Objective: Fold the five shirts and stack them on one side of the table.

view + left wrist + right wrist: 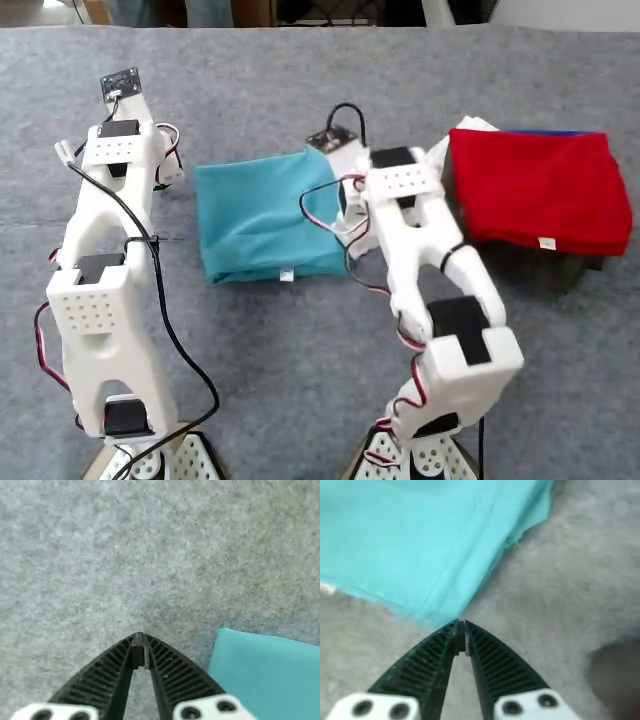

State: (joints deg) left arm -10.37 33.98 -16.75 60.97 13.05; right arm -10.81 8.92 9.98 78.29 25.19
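With the teal shirt (265, 220) folded and the left gripper (139, 650) and right gripper (460, 637) both closed empty beside it, I reckon it next needs lifting onto the red-topped stack (540, 190).

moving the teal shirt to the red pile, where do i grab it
Probably the right edge of the teal shirt, coming from the red pile: it lies flat and folded, so only an edge offers a pinch. The right pincer sits shut there; open it first.

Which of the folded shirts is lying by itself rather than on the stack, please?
The teal shirt, lying singly in the middle; the red shirt rests on top of other folded ones.
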